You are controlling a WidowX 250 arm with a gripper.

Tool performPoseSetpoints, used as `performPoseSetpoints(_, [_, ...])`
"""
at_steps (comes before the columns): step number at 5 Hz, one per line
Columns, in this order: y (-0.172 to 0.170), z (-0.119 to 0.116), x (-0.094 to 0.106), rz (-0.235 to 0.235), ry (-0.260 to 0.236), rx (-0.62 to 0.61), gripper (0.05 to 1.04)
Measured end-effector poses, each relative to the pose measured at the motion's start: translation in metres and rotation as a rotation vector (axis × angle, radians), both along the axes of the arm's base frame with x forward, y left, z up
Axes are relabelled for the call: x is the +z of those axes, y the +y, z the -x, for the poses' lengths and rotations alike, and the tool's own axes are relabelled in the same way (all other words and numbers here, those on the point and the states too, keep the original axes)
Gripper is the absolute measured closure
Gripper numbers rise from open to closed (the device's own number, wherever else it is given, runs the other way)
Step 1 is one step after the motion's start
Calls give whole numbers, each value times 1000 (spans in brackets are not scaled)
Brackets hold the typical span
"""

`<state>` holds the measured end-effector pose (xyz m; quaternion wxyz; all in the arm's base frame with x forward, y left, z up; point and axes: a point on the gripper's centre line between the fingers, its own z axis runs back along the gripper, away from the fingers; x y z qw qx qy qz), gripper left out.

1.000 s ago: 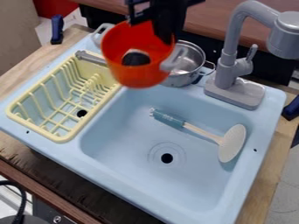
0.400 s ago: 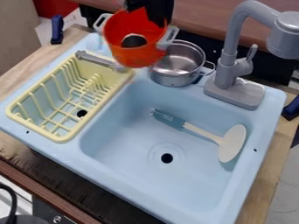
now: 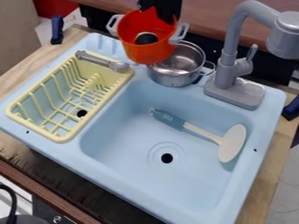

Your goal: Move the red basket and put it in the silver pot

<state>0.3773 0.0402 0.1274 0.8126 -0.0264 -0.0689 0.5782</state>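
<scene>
At the top centre my gripper is over the back rim of the red basket, shut on it. The basket is an orange-red pot shape with two grey handles, raised above the sink's back edge and overlapping the left rim of the silver pot. A dark round thing lies inside it. On the sink's back ledge, left of the faucet, stands the silver pot, its open top facing up. Part of its left side is hidden behind the basket.
A yellow dish rack with a grey utensil across its back end stands left of the basin. The grey faucet rises right of the pot. A white-headed spatula lies in the blue sink.
The red basket and my gripper have shifted up the view, then slightly right towards the silver pot. The grey utensil's end on the rack has come into view.
</scene>
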Motion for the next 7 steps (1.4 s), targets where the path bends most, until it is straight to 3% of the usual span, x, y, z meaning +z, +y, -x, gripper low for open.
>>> performPoseSetpoints(2, [-13,-13,-2,3,-38,0,1029])
performPoseSetpoints(6, [-20,-18,-20,-20,-49,29,1013])
performPoseSetpoints(7, [-19,-19,-20,-1,-49,40,914])
